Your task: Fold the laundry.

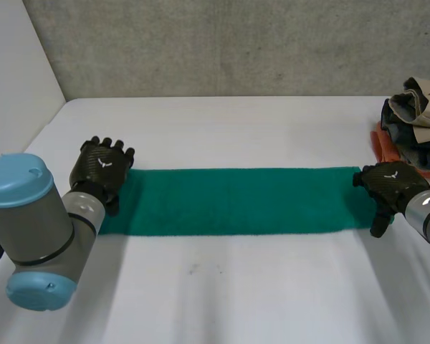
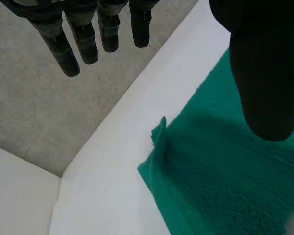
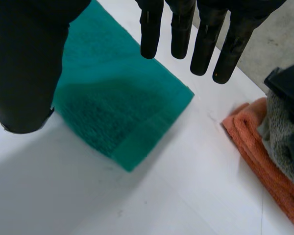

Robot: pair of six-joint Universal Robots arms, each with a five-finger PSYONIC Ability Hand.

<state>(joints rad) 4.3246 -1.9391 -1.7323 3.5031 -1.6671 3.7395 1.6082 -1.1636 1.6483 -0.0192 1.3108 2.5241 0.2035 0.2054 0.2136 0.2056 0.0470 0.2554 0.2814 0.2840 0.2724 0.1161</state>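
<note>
Towel: a green towel (image 1: 236, 201) lies flat as a long band across the white bench (image 1: 222, 294), running from 9 o'clock to 3 o'clock, one robot hand at each end.
Left robot hand (image 1: 100, 168): over the 9 o'clock end, spread wide, fingers (image 2: 83, 39) straight and thumb well apart, holding nothing.
Right robot hand (image 1: 390, 185): over the 3 o'clock end, also spread wide with straight fingers (image 3: 206, 44), empty.
Risk, left end: a corner by the left thumb stands up off the bench; I'd guess a pinch there could catch one layer only and pull the band open.
Risk, match: if the two ends are lifted unevenly, the next fold would likely come out skewed.
Risk, right end: a pile of clothes (image 1: 416, 122) with an orange cloth (image 3: 264, 161) sits near, at 2 o'clock; a wide reach might snag it.
Hard to tell: whether either palm touches the towel, and how many layers it has.
Cut off: the pile runs past the bench's 3 o'clock side.
</note>
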